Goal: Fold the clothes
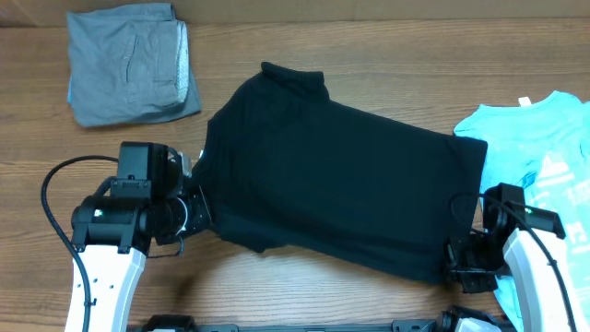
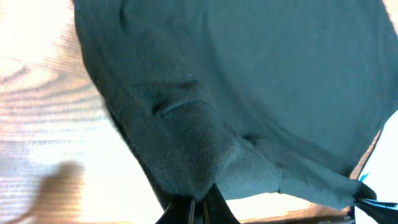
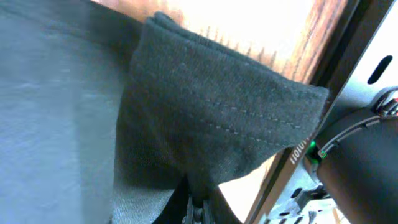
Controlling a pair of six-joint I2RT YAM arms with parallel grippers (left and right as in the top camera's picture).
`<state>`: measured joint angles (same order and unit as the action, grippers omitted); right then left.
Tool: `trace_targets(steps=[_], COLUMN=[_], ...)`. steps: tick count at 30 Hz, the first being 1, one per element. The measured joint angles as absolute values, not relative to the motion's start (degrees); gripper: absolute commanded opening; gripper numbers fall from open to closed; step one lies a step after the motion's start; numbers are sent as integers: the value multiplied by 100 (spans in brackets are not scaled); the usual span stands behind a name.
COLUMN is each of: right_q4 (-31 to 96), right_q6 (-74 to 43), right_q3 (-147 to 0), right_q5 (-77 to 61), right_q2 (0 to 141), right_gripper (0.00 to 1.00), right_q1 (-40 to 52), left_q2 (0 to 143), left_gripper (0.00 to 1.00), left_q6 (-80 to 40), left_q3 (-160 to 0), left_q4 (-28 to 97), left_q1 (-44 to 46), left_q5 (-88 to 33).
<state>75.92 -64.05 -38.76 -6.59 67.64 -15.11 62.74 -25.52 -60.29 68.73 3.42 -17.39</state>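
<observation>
The black T-shirt [image 1: 341, 180] lies spread and slightly askew across the middle of the table. My left gripper [image 1: 201, 210] is shut on its left edge, where a bunch of black fabric [image 2: 186, 155] rises from between the fingertips [image 2: 198, 208]. At the shirt's lower right corner, my right gripper [image 1: 454, 261] is shut on the stitched hem [image 3: 236, 118], pinched between its jaws [image 3: 198, 208]. A folded grey garment [image 1: 129, 65] rests at the back left. A light-blue printed T-shirt [image 1: 544, 152] lies at the right edge, partly under my right arm.
Bare wooden tabletop [image 1: 304, 295] runs along the front edge under the shirt's lower hem. The right arm's white link [image 1: 530, 277] lies over the light-blue shirt. The left arm's body [image 1: 120, 217] sits on the wood left of the black shirt.
</observation>
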Motion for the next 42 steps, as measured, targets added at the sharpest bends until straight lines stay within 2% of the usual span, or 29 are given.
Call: trace_targets(steps=[10, 22, 24, 26, 28, 29, 30, 32, 38, 41, 42], right_q4=[7098, 6289, 6145, 6036, 5918, 5837, 5708, 5537, 5312, 5196, 5183], right_q6=[-6292, -6274, -6274, -6243, -6208, -6167, -6073, -5841, -5116, -4783, -4694], right_q3=[-3894, -3900, -3900, -3900, -3903, -3903, -3903, -3909, -3909, -3909, -3909], right_q5=[-644, -642, -639, -637, -609, -600, -598, -602, -722, -799, -821], right_q2=[6748, 6751, 6751, 6748, 6748, 6748, 6748, 6748, 6748, 6748, 6748], right_gripper=[5, 12, 21, 36, 59, 71, 77, 84, 93, 100, 100], right_q1=[-1511, -1511, -1511, -1511, -1511, -1514, -1511, -1511, -1511, -1511, -1511], left_q2=[6595, 8121, 8355, 8567, 8755, 8868, 8962, 9172, 9483, 9485, 9485], left_gripper=[4, 4, 4, 14, 30, 31, 31, 32, 34, 50, 52], left_q6=[-2622, -2689, -2700, -2703, -2716, -2740, -2755, -2731, -2729, -2727, -2720], left_q3=[-6029, -6031, -6031, -6031, -6031, -6031, -6031, -6031, -6031, -6031, -6031], left_q4=[5953, 4545, 4294, 4060, 3811, 3645, 3505, 3256, 3127, 3127, 3131], left_q1=[342, 403, 434, 489, 534, 572, 598, 617, 631, 631, 631], left_q5=[-1741, -1780, -1780, -1780, -1780, -1780, -1780, -1780, -1780, -1780, -1780])
